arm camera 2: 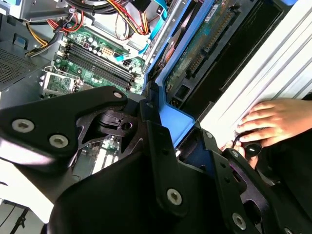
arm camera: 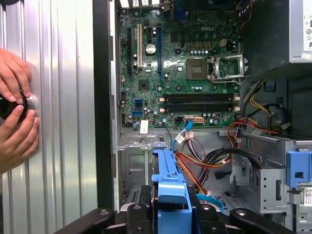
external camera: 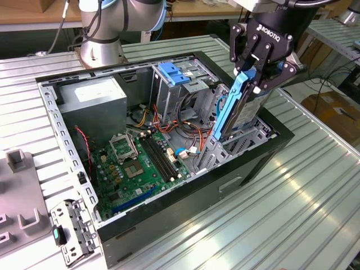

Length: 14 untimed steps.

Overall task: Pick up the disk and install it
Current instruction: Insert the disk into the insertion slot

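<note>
Grasping the disk on edge, your pincer hangs over the case — two o'clock in the exterior view.

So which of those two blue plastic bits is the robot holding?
The long blue bracket edging the disk, clamped in the gripper. The other blue piece tops the metal cage, with nothing touching it.

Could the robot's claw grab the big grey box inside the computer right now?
Probably not: the gripper is shut on the disk, so it is busy holding that. The grey power-supply box itself lies uncovered in the open case.
</note>
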Each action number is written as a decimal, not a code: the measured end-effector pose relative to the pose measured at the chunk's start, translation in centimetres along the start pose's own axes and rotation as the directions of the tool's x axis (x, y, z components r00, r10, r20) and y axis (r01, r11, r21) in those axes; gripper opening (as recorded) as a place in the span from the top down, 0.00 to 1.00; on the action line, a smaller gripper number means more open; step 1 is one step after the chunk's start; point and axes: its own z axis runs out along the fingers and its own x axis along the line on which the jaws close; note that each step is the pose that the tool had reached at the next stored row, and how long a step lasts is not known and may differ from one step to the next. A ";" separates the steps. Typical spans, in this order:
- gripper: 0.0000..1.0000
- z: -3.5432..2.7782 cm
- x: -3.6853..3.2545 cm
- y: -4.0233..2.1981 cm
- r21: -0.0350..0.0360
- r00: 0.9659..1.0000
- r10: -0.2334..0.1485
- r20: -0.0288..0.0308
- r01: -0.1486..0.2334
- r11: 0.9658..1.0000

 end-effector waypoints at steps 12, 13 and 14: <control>0.63 0.82 -0.02 0.01 0.000 1.000 0.000 0.000 0.000 1.000; 0.63 0.82 -0.02 0.01 0.000 1.000 0.000 0.000 0.000 1.000; 0.63 0.82 -0.02 0.01 0.000 1.000 0.000 0.000 0.000 1.000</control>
